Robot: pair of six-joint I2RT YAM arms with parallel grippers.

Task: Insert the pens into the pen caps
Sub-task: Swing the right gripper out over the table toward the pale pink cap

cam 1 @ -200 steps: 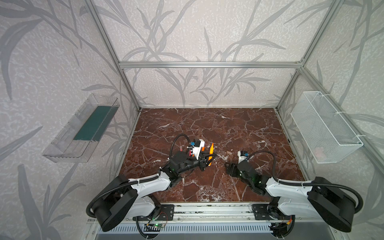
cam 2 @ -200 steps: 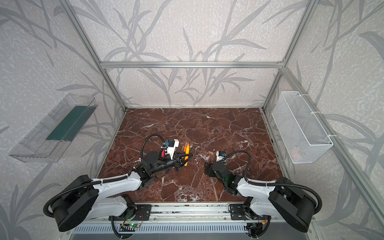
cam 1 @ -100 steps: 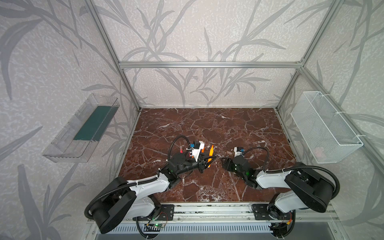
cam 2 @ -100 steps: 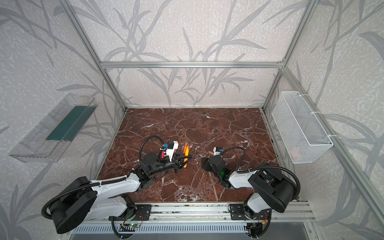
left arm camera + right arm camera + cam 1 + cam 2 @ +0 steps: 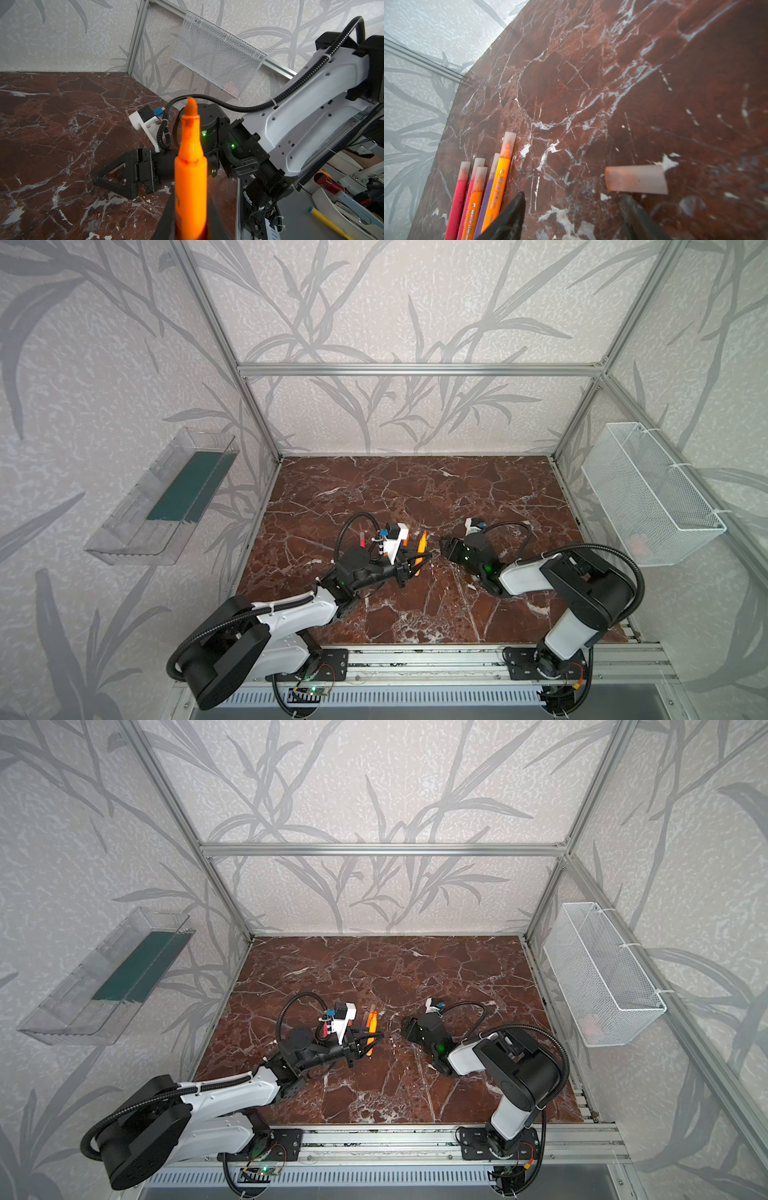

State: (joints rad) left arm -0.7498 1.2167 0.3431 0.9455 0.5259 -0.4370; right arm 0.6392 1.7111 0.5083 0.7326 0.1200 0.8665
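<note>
That orange pen (image 5: 190, 176) runs off the edge, back end unseen, and the left gripper (image 5: 190, 195) on it is just dark blur. Five capped pens (image 5: 477, 197) get cut off mid-barrel. The loose cap (image 5: 636, 179) looks soft, and it's too small to spot in both top views. Something pinkish in the basket (image 5: 648, 489), can't tell what.

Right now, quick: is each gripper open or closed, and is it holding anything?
Left gripper: closed on an uncapped orange pen.
Right gripper: open and empty; a loose pen cap lies just beside it.
</note>
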